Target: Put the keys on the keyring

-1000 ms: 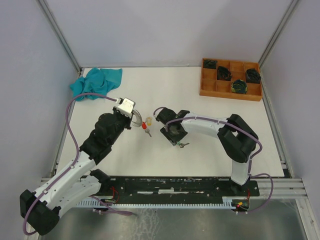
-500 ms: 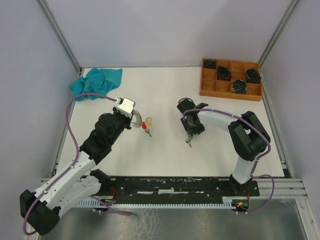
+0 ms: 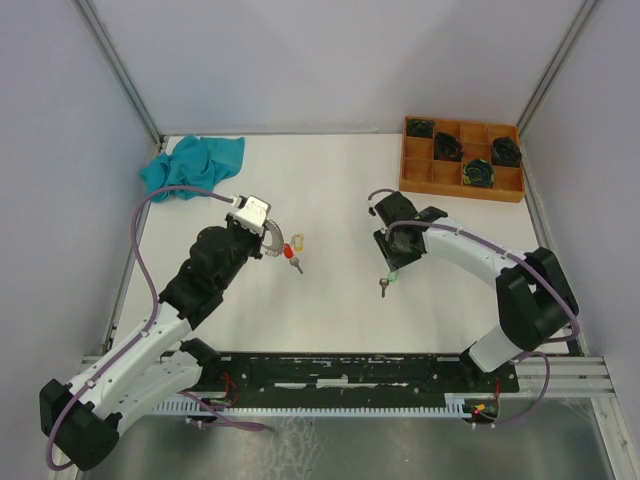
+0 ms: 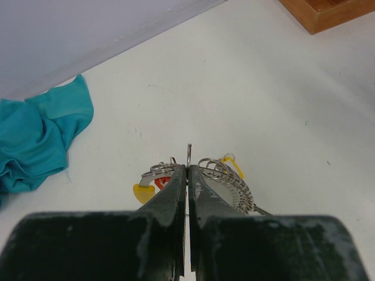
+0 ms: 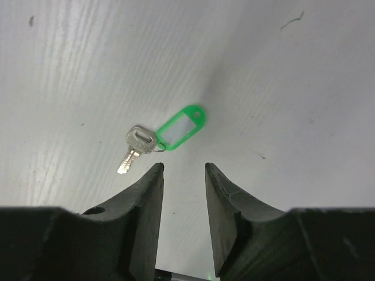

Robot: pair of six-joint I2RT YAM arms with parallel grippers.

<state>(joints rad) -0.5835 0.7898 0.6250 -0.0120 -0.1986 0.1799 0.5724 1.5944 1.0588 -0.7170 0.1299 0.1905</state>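
Green plastic is seen on the oblong tag of the small silvery metal key (image 5: 137,146), which lies flat on the white table (image 3: 340,180) at about 4 o'clock from its middle, well apart from the silvery-grey ribbed metal keyring (image 4: 225,182) at about 9 o'clock. The black two-finger right gripper (image 5: 183,170) is poised just above this key with its jaws parted and nothing between them; in its wrist view the tag sits at 12 o'clock of the fingertips and the key head at 11 o'clock. The keyring is pinched upright off the table by the black left gripper (image 4: 187,170), whose jaws are clenched on the wire. A red-tagged key (image 3: 291,254) and a pale yellow tag (image 3: 297,241) are seen close against the ring; whether they are threaded on cannot be told. The step in hand is judged to be the pickup of the green-tagged key. Next, a lowering and a closing on key or tag would be needed, then a carry toward 9 o'clock. Only the red-tagged key and the yellow tag lie between the two. A crumpled teal cloth (image 3: 195,165) at 10 o'clock and an orange wooden compartment tray (image 3: 460,190) of black coils (image 3: 478,173) at 2 o'clock are kept well clear.
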